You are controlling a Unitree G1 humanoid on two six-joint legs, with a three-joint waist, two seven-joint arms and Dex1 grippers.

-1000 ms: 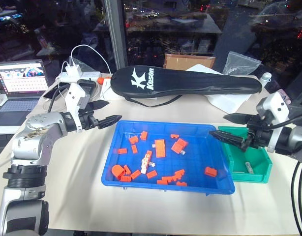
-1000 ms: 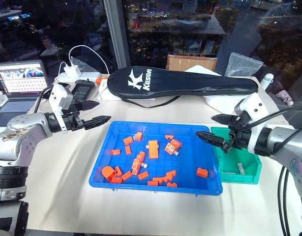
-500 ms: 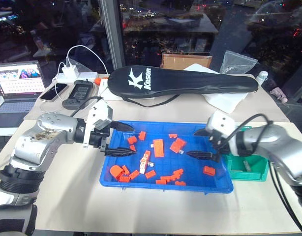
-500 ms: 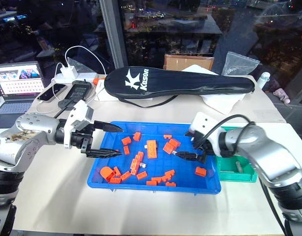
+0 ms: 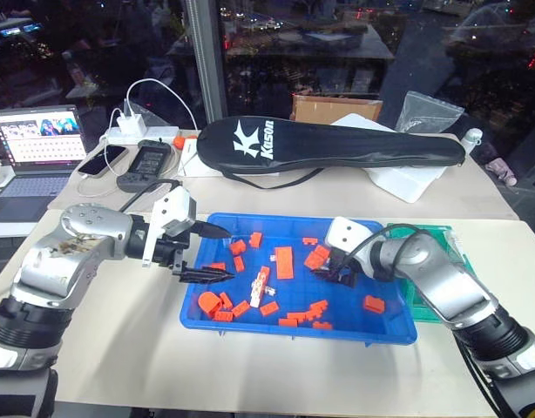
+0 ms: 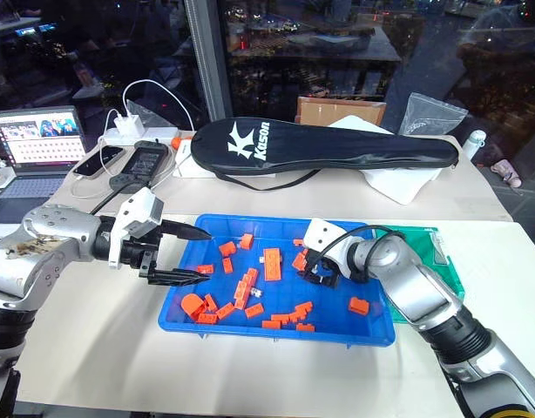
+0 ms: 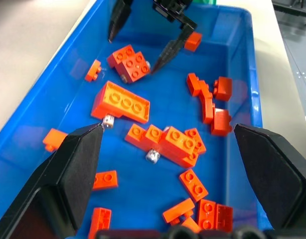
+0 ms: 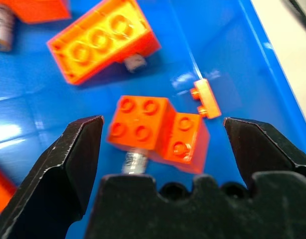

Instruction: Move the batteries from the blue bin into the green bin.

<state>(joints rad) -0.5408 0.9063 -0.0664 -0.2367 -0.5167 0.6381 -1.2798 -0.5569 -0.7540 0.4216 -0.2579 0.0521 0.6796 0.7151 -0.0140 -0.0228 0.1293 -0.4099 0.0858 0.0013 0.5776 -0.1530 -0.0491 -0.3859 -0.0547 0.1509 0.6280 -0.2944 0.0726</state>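
Left end effector (image 5: pixel 206 252) over the 9 o'clock end of the blue bin (image 5: pixel 385 331), fingers spread wide apart, nothing between them, touching nothing; one fingertip above the bin's near-left rim, the other just inside it. In the left wrist view the two fingers (image 7: pixel 68 174) frame a scatter of orange bricks (image 7: pixel 125 102) on the blue floor.

Right end effector (image 6: pixel 313 268) down inside the blue bin toward its 2 o'clock part, fingers standing wide apart on either side of a pair of joined orange bricks (image 8: pixel 155 129); nothing clamped, and contact with the bricks cannot be told. In the right wrist view, a small silver-grey battery (image 8: pixel 134 162) pokes out from under those bricks, right between the spread fingers (image 8: pixel 68 169). A second grey cylinder end (image 8: pixel 134 62) shows beside a long orange brick further in.

More batteries in the blue bin: one small silver-grey end poking out beside joined orange bricks near the bin's middle, toward 7 o'clock of the right end effector.

Green bin (image 6: pixel 450 277) on the table (image 5: pixel 137 348) just beside the blue bin at 3 o'clock, partly hidden by the right arm; contents cannot be told.
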